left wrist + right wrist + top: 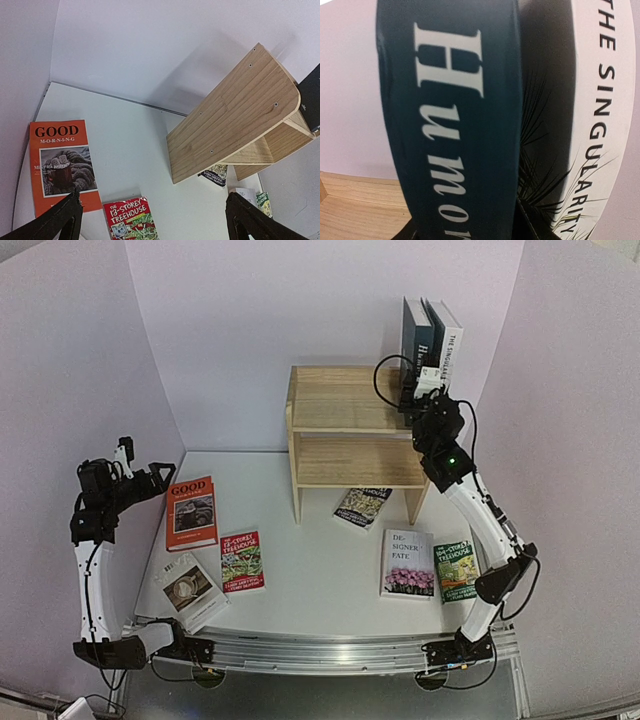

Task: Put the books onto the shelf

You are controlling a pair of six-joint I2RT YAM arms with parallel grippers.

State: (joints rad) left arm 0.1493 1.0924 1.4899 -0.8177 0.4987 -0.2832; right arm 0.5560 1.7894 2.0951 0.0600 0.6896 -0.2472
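1. Dark teal book (450, 125) stands atop the shelf (340, 400) beside the white book (447, 340) — right end effector (424, 392) at its spine; whether it grips, I cannot tell.
2. Left end effector (152, 197) gapes, empty.
3. Paperbacks (192, 512) on the tabletop (310, 570) look light and bendy — I'd pinch near the spine.

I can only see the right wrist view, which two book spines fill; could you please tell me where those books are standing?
Observer: Both stand upright at the right end of the top tier of the shelf, the dark teal book left of the white book.
Operator: Thank you. How many books lie on the table?
Observer: Six lie on the table, among them the orange book at the left.
Operator: And how is the left claw?
Observer: The left claw is open and empty, off to the left, touching no book.
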